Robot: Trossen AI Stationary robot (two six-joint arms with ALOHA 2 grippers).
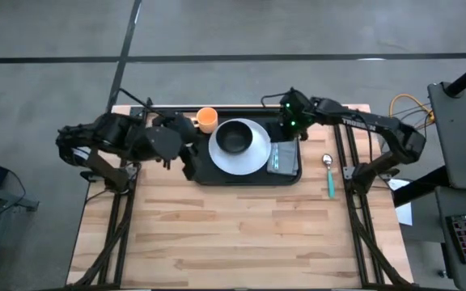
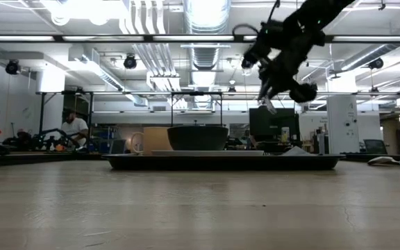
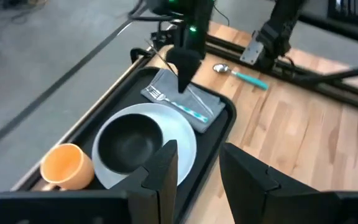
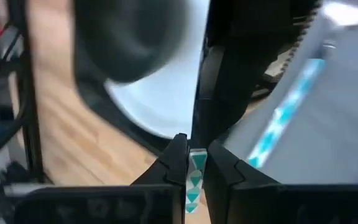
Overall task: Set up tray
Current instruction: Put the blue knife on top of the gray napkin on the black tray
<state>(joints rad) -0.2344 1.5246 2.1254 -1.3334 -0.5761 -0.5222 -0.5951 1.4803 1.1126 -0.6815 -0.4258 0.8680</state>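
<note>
Right claw (image 1: 290, 123) hung above the far end of the tray (image 1: 249, 179), clenched on a thin teal-patterned utensil (image 4: 196, 174); its kind could not be determined. Only a short stub of handle showed between the fingers.

Directly beneath that claw lay the napkin (image 1: 283, 158), inside the tray, with a fork (image 3: 179, 104) already resting on it. The plate (image 1: 253, 158), carrying a black bowl (image 1: 235, 137), sat just beside the napkin, toward the left arm. A cup (image 1: 207, 120) stood beyond the plate on that same side. A spoon (image 1: 328, 174) lay outside the tray on bare wood, off to the claw's outer side.

Left claw (image 3: 197, 165) waited with fingers spread at the tray's opposite end, touching nothing.

Risks noted:
- The grip looked shallow and the utensil hung at a slant; it could swing or slip out before being set down.
- The landing spot was narrow, so a descent slightly off line could strike the fork and knock it askew, or drag the napkin.
- A release from height could bounce the utensil against the plate rim or over the tray's low lip
- The spoon was not yet on the tray
</note>
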